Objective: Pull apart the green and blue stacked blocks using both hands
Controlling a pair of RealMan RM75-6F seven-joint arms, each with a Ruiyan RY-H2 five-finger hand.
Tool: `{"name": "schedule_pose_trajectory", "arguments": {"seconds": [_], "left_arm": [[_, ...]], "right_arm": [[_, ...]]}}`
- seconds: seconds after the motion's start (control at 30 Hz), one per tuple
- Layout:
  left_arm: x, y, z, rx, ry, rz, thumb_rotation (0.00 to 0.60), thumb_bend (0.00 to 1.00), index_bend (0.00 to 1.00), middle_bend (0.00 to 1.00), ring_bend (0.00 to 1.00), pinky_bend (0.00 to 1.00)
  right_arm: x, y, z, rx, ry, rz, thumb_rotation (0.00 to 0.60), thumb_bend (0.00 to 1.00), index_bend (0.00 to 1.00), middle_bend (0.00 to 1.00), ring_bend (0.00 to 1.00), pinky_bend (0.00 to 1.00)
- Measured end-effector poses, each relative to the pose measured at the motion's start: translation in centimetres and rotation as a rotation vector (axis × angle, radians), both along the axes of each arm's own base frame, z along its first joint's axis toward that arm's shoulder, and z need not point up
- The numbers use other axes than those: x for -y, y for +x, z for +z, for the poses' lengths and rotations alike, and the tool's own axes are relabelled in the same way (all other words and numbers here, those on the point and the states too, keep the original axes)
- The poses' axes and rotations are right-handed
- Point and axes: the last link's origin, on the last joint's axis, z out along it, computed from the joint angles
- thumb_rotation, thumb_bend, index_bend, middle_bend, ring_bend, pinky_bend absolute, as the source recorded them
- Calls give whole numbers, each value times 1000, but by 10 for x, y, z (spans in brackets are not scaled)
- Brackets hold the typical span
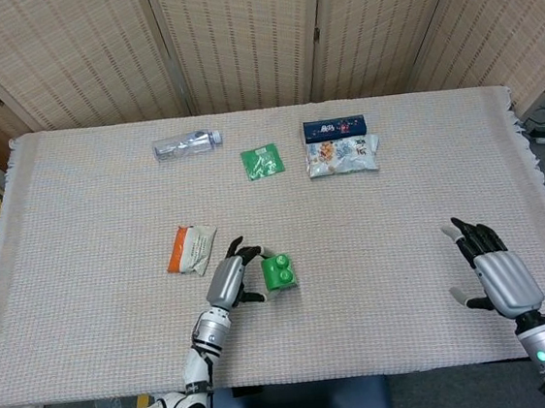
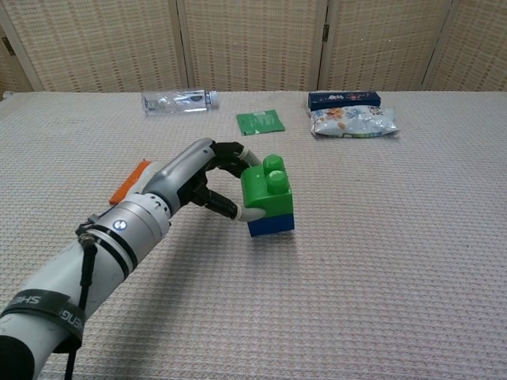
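The stacked blocks are a green block [image 1: 280,272] [image 2: 266,190] sitting on a blue block [image 2: 272,224]. The stack is tilted, near the table's front, about midway between left and right. My left hand [image 1: 229,282] [image 2: 200,180] grips the stack from its left side, fingers over the green block's top edge and thumb against its lower left side. My right hand [image 1: 495,273] hovers open at the table's front right, fingers spread, far from the blocks; only the head view shows it.
An orange-and-white packet [image 1: 189,248] lies just behind my left hand. Further back are a clear plastic bottle [image 1: 186,144], a green sachet [image 1: 262,160] and a snack bag with a dark blue box [image 1: 339,145]. A woven cloth [image 1: 399,200] covers the table.
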Motion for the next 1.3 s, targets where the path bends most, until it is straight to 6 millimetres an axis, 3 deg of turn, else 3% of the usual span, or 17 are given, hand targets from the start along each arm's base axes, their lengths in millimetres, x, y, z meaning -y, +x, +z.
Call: {"name": "schedule_pose_trajectory", "arguments": {"seconds": [0.4, 0.77, 1.07, 1.3], "left_arm": [[15, 6, 33, 59, -47, 11, 600, 424, 648, 824, 329, 0], [4, 14, 68, 105, 5, 7, 600, 423, 653, 831, 330, 0], [-4, 21, 92, 125, 12, 6, 600, 423, 657, 835, 331, 0], [-11, 25, 110, 154, 1, 29, 600, 424, 657, 835, 334, 0]], "right_arm": [[15, -1, -23, 153, 146, -11, 600, 313, 0, 0, 0, 0], [42, 0, -57, 471, 268, 9, 600, 313, 0, 0, 30, 13], [69, 17, -93, 716, 355, -18, 600, 314, 0, 0, 46, 36], [87, 44, -124, 857, 401, -4, 600, 314, 0, 0, 70, 56]]}}
